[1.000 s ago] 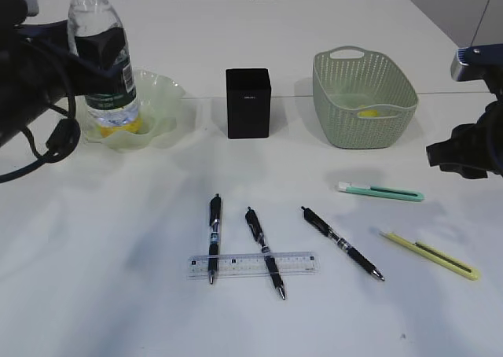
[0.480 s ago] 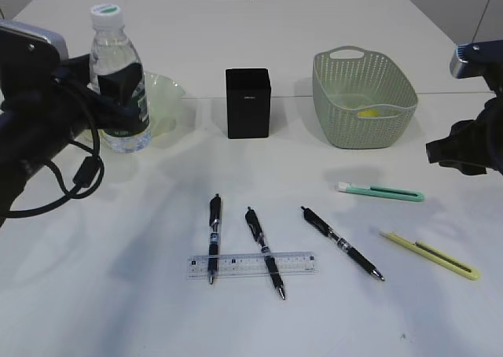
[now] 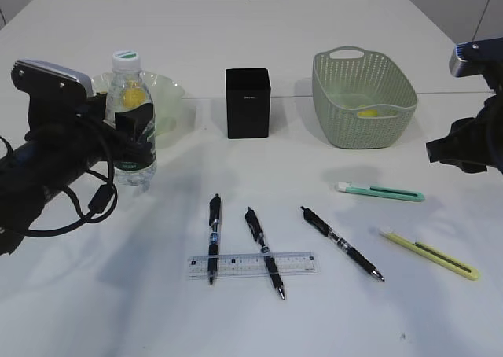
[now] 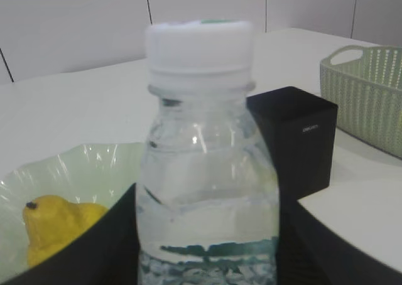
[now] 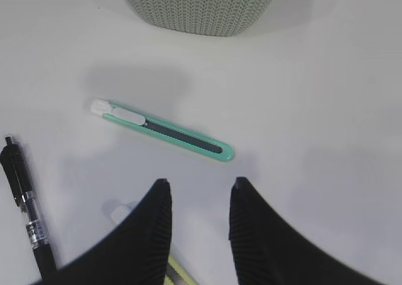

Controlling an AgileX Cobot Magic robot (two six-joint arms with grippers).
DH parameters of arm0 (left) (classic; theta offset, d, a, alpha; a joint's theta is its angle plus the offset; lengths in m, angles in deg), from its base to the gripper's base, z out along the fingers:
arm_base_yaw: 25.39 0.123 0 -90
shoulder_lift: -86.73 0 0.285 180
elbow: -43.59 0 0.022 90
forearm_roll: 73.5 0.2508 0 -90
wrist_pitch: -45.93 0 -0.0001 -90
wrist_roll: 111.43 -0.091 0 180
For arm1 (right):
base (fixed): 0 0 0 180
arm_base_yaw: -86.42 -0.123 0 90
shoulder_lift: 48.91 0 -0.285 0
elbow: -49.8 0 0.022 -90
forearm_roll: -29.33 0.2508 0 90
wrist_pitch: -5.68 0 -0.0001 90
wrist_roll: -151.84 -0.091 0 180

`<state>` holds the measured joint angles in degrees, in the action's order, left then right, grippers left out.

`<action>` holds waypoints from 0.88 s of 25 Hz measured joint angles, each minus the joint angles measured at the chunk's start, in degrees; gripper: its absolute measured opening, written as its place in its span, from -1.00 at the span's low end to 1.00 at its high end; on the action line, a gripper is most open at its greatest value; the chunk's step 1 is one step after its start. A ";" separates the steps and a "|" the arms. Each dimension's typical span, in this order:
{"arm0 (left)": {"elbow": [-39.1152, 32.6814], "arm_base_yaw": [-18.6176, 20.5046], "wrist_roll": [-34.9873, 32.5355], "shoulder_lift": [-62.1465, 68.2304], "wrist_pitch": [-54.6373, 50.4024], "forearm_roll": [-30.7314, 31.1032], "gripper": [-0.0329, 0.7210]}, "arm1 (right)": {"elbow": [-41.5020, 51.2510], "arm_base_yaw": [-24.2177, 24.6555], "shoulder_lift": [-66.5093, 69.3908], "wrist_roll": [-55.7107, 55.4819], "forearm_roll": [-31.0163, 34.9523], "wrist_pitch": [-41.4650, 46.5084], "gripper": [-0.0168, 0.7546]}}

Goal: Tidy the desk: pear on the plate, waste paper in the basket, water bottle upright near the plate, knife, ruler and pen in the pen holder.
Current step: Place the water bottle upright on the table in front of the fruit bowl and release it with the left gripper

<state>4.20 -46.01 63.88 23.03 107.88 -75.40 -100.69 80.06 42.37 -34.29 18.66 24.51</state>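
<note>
My left gripper (image 3: 132,133) is shut on the water bottle (image 3: 132,125), which it holds upright by the green label, white cap on top. The bottle's base is still a little above the desk, just in front of the plate (image 3: 167,90). The pear (image 3: 134,96) lies in the plate. In the left wrist view both black fingers (image 4: 94,247) press the sides of the bottle (image 4: 207,172). My right gripper (image 5: 200,184) is open and empty above the desk, between the teal knife (image 5: 163,131) and the yellow knife (image 3: 431,255). Three pens (image 3: 264,252) and the ruler (image 3: 251,264) lie in the front middle.
The black pen holder (image 3: 248,103) stands in the middle at the back. To its right is the basket (image 3: 393,97), with a yellow scrap (image 3: 368,113) inside that looks like the waste paper. The teal knife (image 3: 381,191) lies in front of the basket.
The left gripper has carried the bottle down and towards the front right, from over the plate to just above the desk beside it. The pear now shows. The right arm has not moved.
</note>
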 joint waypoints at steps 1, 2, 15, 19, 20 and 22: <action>0.00 0.07 0.00 0.38 0.00 0.00 0.08 | 0.00 0.00 0.00 0.00 -0.10 0.00 -0.34; 0.00 0.23 0.00 0.86 0.00 0.00 0.08 | 0.00 0.00 0.00 0.00 -0.10 0.00 -0.34; 3.82 2.06 0.60 5.27 -0.01 0.11 0.08 | 0.00 0.00 -0.02 0.00 -0.21 -0.10 -0.34; 3.96 2.06 0.64 6.69 0.12 0.11 0.08 | 0.00 0.00 -0.02 0.00 -0.21 -0.10 -0.34; 3.96 2.06 0.74 7.23 0.26 0.11 0.08 | 0.00 0.00 -0.02 0.00 -0.21 -0.20 -0.34; 3.96 2.06 0.99 8.35 0.26 0.11 0.08 | 0.00 0.00 -0.02 0.00 -0.21 -0.20 -0.34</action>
<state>8.16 -43.95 64.87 31.37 108.14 -75.29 -100.69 80.06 42.35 -34.29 18.44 24.30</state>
